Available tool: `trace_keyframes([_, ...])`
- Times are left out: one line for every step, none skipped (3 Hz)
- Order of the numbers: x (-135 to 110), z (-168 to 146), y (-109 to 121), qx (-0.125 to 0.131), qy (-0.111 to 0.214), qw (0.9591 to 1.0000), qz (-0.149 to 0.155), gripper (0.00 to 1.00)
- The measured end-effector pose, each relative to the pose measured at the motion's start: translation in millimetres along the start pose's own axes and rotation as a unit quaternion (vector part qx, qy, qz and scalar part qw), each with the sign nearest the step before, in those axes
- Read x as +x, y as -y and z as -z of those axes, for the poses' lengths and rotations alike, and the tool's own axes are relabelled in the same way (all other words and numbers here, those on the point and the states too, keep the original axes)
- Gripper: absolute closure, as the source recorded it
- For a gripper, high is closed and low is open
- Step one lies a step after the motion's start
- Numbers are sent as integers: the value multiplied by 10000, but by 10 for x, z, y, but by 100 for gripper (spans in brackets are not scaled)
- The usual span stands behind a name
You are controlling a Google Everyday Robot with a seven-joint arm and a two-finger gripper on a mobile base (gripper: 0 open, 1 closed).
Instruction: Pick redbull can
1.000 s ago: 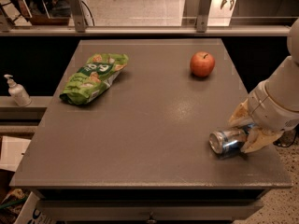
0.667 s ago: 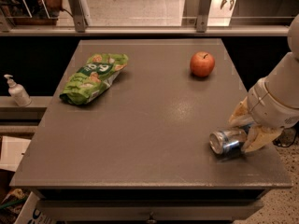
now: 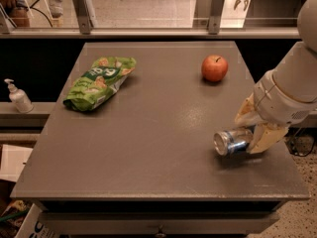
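Can gripped, near right of the table
My gripper clamps its jaws across the redbull can, which lies sideways, because its slim body fits between them.

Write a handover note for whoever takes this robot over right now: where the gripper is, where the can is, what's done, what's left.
Gripper: at the table's right front, fingers closed around the redbull can.
Can: on its side, low over the tabletop.
Done: reach and grasp.
Left: lift the can clear.
Apple and green snack bag sit farther back, away from the arm.
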State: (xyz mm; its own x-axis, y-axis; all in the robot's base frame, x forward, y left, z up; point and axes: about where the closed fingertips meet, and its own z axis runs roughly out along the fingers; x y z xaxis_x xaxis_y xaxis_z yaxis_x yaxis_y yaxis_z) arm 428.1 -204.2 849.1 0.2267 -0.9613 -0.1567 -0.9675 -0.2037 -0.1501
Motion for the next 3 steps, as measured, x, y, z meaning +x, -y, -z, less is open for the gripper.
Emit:
trace_keyframes([-182,67,179,72,249,9997,-43,100])
trace_keyframes([-427,92,387,168,486,9987,-13,100])
trace_keyframes([-655,184,584,372,793,9962,6,100])
